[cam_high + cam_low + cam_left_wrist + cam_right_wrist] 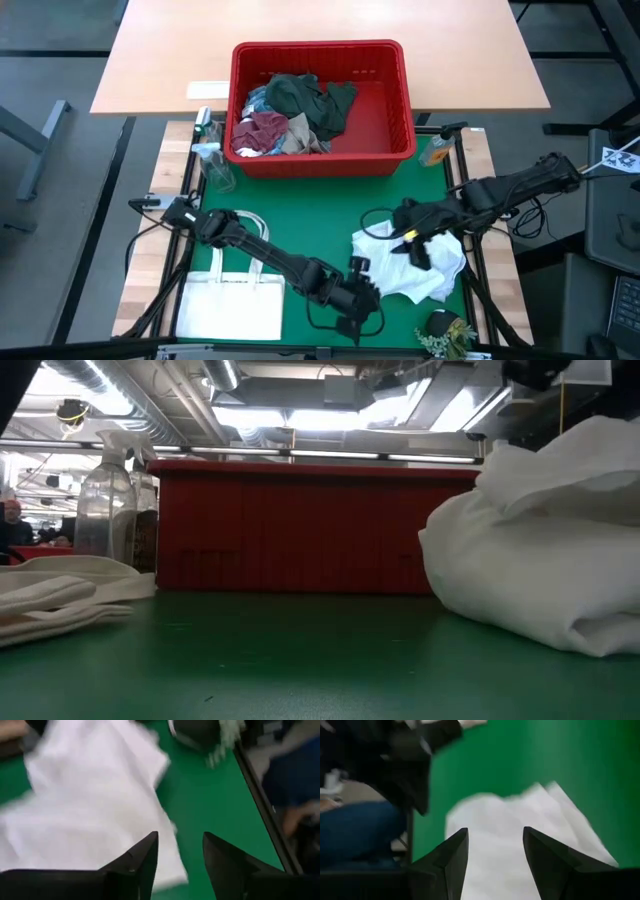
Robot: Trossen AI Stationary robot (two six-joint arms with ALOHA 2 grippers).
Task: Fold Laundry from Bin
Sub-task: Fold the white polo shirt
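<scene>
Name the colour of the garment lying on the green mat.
White garment; the high view shows it best.

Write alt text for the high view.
Two dark arms reach over a green mat toward a crumpled white garment, the right gripper over it and the left gripper beside it. A red bin of laundry sits behind; a white tote lies left.

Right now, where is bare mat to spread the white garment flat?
Bare green mat lies between the red bin, the tote bag and the white garment. It is crowded at the near edge, where the left claw sits beside the garment under the right claw.
</scene>
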